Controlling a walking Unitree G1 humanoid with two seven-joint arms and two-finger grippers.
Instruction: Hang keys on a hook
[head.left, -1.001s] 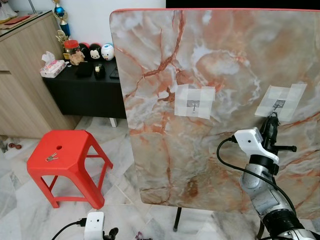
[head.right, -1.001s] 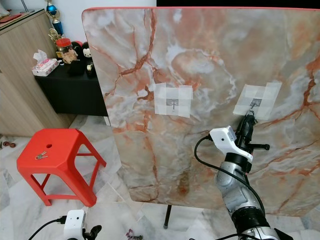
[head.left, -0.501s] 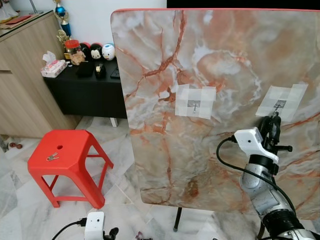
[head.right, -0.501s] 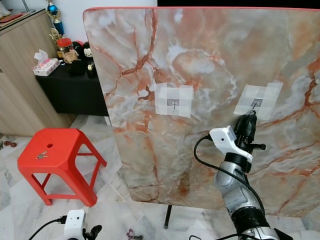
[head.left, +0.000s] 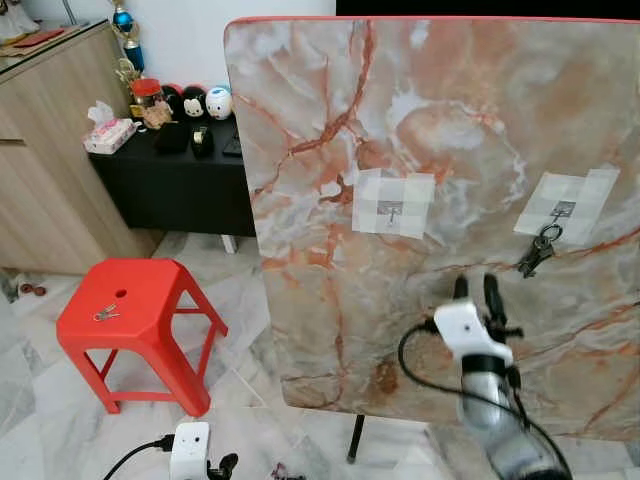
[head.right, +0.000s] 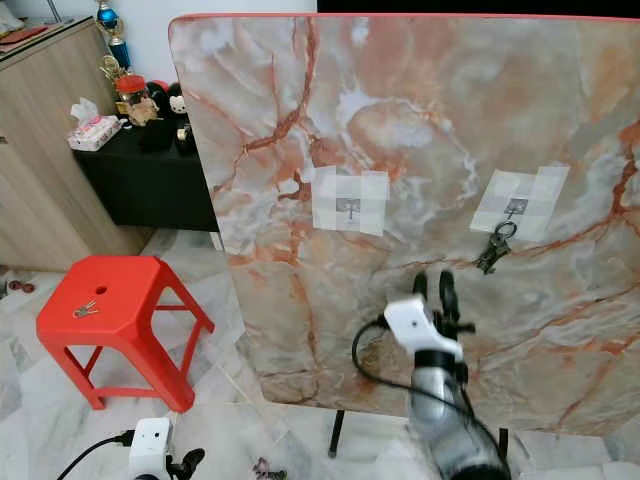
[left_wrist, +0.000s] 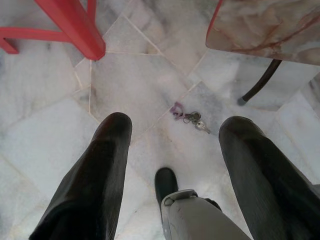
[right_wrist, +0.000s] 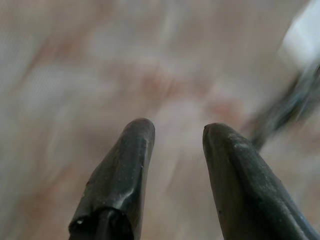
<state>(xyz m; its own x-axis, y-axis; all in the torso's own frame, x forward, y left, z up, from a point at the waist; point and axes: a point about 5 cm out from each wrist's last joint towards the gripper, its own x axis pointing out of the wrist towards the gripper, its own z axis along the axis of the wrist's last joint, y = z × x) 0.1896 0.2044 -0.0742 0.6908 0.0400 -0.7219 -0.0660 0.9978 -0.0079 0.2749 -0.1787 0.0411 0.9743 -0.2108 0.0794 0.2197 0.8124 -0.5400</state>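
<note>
An upright marble-patterned tabletop (head.left: 430, 150), red-rimmed along its top edge and veined in orange and grey, stands on a thin dark leg over the marble-tiled floor (head.left: 60, 430). Near its right edge a bunch of dark keys (head.left: 538, 250) hangs from the right hook (head.left: 562, 210), set in a square of pale tape; the bunch's long axis runs downward with a slight lean to the left. A second taped hook (head.left: 391, 208) near the panel's middle is bare. The right gripper (head.left: 478, 290) points up at the panel below and left of the keys, apart from them, its two black fingers spread and holding nothing. The left gripper (left_wrist: 172, 142) hangs low, fingers parted, over a key bunch with a purple tag (left_wrist: 187, 115) on the floor. Another small key (head.left: 103, 314) lies on the red plastic stool (head.left: 140, 330), with bare seat around it.
</note>
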